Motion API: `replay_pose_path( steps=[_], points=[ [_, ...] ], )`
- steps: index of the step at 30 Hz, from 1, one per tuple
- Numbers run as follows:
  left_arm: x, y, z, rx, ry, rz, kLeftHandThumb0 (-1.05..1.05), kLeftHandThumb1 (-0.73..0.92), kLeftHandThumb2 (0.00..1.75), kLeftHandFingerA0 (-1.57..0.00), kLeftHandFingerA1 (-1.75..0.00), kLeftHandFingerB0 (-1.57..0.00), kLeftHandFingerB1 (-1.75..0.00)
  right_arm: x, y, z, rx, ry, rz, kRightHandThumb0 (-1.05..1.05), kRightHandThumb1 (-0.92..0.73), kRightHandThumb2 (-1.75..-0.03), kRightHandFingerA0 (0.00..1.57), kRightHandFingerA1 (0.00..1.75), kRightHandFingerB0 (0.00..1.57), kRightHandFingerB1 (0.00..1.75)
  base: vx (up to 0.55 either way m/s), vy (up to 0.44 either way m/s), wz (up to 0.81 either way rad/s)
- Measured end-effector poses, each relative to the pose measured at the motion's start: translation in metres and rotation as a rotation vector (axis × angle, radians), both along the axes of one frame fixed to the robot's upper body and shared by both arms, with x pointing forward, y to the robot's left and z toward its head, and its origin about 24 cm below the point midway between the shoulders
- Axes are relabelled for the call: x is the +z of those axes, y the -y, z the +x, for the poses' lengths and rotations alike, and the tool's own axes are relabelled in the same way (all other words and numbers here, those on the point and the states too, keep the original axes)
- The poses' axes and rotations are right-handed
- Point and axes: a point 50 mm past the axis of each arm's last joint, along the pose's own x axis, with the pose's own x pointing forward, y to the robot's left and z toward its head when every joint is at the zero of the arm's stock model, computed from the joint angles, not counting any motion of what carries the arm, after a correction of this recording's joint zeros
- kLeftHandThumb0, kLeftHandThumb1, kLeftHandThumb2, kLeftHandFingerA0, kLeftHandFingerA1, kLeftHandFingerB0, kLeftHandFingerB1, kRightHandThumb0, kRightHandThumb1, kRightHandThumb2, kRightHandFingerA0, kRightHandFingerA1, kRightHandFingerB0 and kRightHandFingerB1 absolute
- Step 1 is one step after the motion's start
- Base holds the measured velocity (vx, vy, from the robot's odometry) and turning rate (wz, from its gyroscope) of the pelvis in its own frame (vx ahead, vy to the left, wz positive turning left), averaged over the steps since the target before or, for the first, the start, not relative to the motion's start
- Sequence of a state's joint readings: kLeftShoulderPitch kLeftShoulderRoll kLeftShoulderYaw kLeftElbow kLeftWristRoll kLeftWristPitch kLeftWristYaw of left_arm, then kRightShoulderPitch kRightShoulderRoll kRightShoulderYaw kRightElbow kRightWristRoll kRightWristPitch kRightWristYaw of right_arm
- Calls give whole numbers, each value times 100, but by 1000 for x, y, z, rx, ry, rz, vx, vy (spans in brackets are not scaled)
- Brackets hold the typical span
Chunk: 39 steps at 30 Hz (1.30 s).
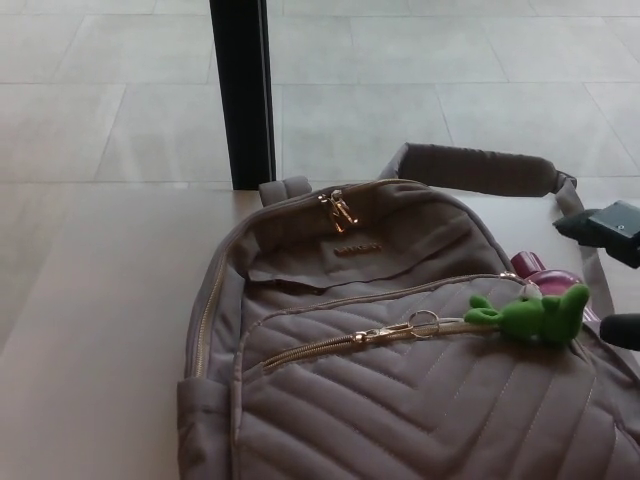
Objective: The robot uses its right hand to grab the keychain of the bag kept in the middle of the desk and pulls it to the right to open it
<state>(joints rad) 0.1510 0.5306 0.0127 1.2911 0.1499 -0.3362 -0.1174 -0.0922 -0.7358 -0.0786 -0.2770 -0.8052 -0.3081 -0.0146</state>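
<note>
A grey quilted backpack (pixel 400 380) lies flat on the pale desk (pixel 90 350), filling the lower right of the head view. Its front pocket zip has a gold pull and ring (pixel 422 323), and a green frog-shaped keychain (pixel 535 316) hangs off that ring to the right. My right hand (pixel 612 270) comes in at the right edge, a dark finger above the keychain and another below it at the edge. It is a little to the right of the keychain and not touching it. The fingers stand apart and hold nothing. No left hand shows.
A black post (pixel 243 90) stands behind the desk's far edge, above the bag's top handle. The bag's padded shoulder strap (pixel 480 168) curves off at the back right. A magenta object (pixel 545 275) pokes out beside the keychain. Tiled floor lies beyond.
</note>
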Motion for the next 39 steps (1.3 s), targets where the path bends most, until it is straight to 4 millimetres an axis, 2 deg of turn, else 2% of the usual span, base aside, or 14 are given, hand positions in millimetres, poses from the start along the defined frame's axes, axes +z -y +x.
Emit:
replay_pose_path(
  steps=[1, 9, 10, 13, 14, 19, 20, 22, 23, 26, 29, 30, 31, 39],
  points=[
    [0, 0, 0, 3, 1, 0, -83, 91, 67, -79, -59, -65, -44, 1, 0, 0, -12, 0, -8, -90, -77, -63, 106, 160, 29, 34, 0, 0, 0],
    [0, 0, 1, -2, 1, 0, -81, 92, 69, -79, -58, -65, -44, 3, -19, -7, -8, -38, -9, -93, -79, -64, 104, 162, 30, 35, 0, 0, 0],
    [0, 0, 1, -3, 1, 0, -80, 92, 69, -79, -59, -65, -44, 2, -22, -7, -6, -48, -7, -91, -62, -108, 129, 155, 29, 52, 0, 0, 0],
    [0, 1, 1, -7, -1, 0, -83, 92, 69, -79, -57, -66, -45, -3, -30, -5, -2, -86, -2, -85, -61, -109, 133, 155, 33, 54, 0, 0, 0],
    [0, 1, 1, -8, -2, 0, -83, 92, 69, -78, -58, -67, -45, -4, -32, -4, -3, -94, -2, -92, -81, -66, 104, 163, 38, 38, 0, 0, 0],
    [0, 0, 2, -7, 1, 0, -83, 92, 68, -79, -57, -66, -44, -11, -36, 4, -26, -146, -6, -91, -71, -71, 102, 169, 44, 42, 0, 0, 0],
    [0, 0, 2, -7, 2, 0, -83, 92, 69, -78, -58, -65, -44, -13, -36, 5, -32, -156, -8, -70, -51, -104, 135, 148, 42, 58, 0, 0, 0],
    [0, 1, 3, -8, 3, 0, -83, 92, 69, -78, -57, -65, -44, -17, -34, 8, -51, -177, -17, -87, -75, -63, 101, 164, 49, 41, 0, 0, 0],
    [0, 1, 3, -9, 3, 0, -84, 92, 68, -77, -57, -64, -43, -19, -33, 9, -58, -181, -21, -89, -59, -95, 109, 147, 42, 52, 0, 0, 0],
    [0, 1, 3, -9, 4, 0, -82, 92, 68, -79, -59, -67, -44, -26, -26, 14, -99, -209, -36, -82, -72, -62, 101, 161, 52, 44, 0, 0, 0],
    [0, 1, 4, -9, 6, 0, -82, 92, 70, -77, -57, -64, -44, -33, -17, 18, -143, -229, -45, -80, -70, -61, 102, 160, 55, 45, 0, 0, 0],
    [0, 1, 4, -12, 5, -1, -84, 92, 70, -80, -57, -66, -44, -35, -14, 20, -157, -231, -47, -85, -58, -92, 109, 145, 49, 55, 0, 0, 0],
    [0, 1, 4, -14, 3, 0, -84, 92, 70, -79, -56, -64, -44, -36, -13, 21, -165, -231, -48, -80, -72, -62, 101, 161, 56, 44, 0, 0, 0],
    [-1, 2, 5, -14, 5, -2, -83, 92, 69, -79, -56, -66, -44, -37, -17, 23, -154, -217, -59, -74, -71, -69, 100, 165, 54, 47, 0, 0, 0]
  ],
)
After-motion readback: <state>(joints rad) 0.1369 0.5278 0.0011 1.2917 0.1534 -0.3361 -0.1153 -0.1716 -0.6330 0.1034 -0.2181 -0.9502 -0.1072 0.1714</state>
